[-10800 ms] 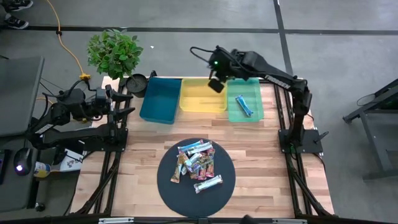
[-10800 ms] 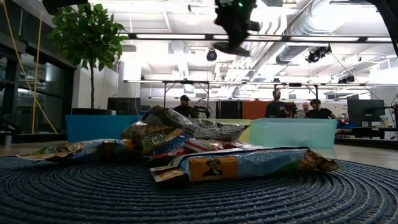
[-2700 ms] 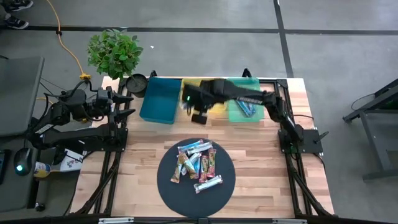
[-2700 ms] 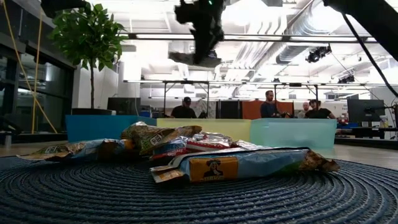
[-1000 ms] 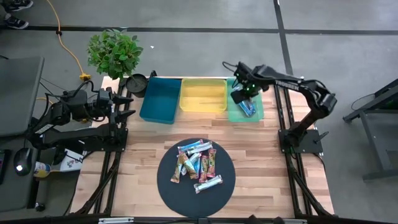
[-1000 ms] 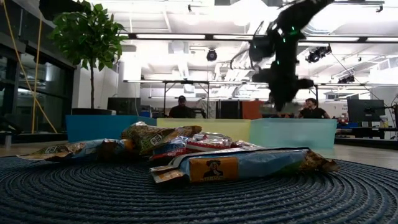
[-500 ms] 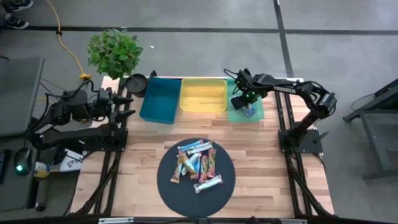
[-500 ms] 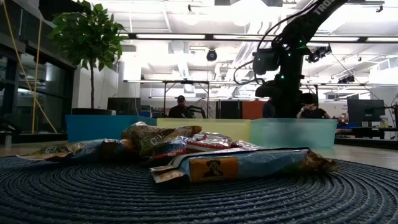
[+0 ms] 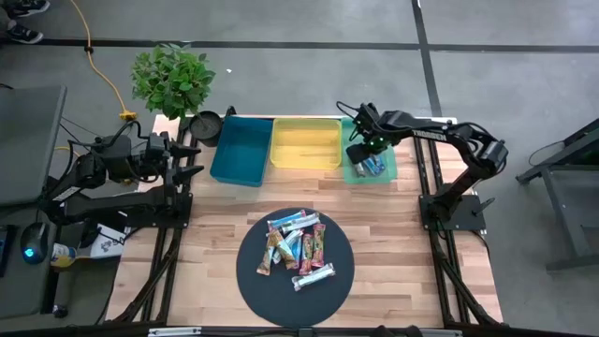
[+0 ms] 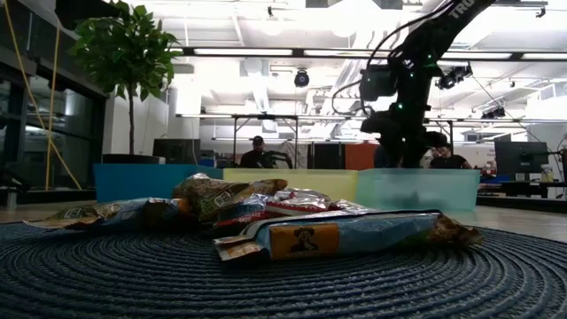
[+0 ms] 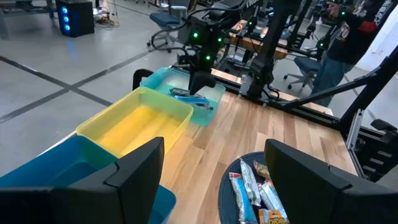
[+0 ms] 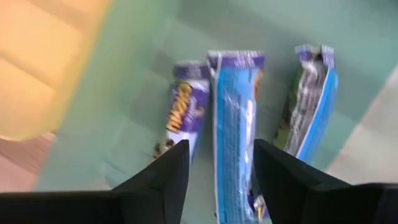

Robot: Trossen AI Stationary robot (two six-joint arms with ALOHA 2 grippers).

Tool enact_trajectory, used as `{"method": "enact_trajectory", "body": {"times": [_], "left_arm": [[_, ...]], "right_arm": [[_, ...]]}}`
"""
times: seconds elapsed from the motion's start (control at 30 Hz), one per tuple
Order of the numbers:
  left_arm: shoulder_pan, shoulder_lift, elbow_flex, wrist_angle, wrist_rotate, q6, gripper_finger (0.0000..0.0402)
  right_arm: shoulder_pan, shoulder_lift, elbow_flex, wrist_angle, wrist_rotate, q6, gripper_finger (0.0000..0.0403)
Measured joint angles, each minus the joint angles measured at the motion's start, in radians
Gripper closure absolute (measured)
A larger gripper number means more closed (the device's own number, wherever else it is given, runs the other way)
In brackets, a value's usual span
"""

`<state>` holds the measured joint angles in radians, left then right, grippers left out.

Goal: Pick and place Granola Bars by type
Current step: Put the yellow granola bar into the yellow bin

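Note:
Several granola bars (image 9: 295, 245) in shiny wrappers lie in a heap on the dark round mat (image 9: 253, 281) at the table's near middle; they also show in the low view (image 10: 292, 221). My right gripper (image 9: 360, 157) is low in the green bin (image 9: 386, 170) at the far right. It is open (image 12: 221, 149), and its fingers stand on either side of a blue bar (image 12: 233, 118) that lies flat on the bin's floor. A purple-ended bar (image 12: 185, 115) and another blue bar (image 12: 311, 102) lie beside it. My left gripper (image 9: 187, 157) waits, open (image 11: 214, 149), at the table's left edge.
A blue bin (image 9: 241, 150) and a yellow bin (image 9: 305, 143) stand in a row to the left of the green one along the far edge. A potted plant (image 9: 173, 80) stands at the far left corner. Bare wood lies between the bins and the mat.
My right gripper has gone down from above the yellow bin into the green one and now sits low over the bars on its floor. The heap on the mat has become smaller.

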<state>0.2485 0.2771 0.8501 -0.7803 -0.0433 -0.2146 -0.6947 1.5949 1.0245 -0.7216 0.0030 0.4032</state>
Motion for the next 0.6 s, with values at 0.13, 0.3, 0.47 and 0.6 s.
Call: {"method": "enact_trajectory", "body": {"times": [0.13,0.3,0.47,0.6], "left_arm": [[0.0,0.0,0.0,0.0,0.0,0.0,0.0129],[0.0,0.0,0.0,0.0,0.0,0.0,0.0129],[0.0,0.0,0.0,0.0,-0.001,0.0,0.0129],[0.0,0.0,0.0,0.0,-0.001,0.0,0.0129]], "right_arm": [[-0.008,-0.037,0.0,0.069,-0.014,-0.01,0.0244],[-0.014,-0.108,0.0,0.231,-0.13,-0.062,0.0248],[0.023,-0.175,0.001,0.435,-0.265,-0.063,0.0247],[0.097,-0.209,0.001,0.571,-0.325,0.005,0.0249]]}}
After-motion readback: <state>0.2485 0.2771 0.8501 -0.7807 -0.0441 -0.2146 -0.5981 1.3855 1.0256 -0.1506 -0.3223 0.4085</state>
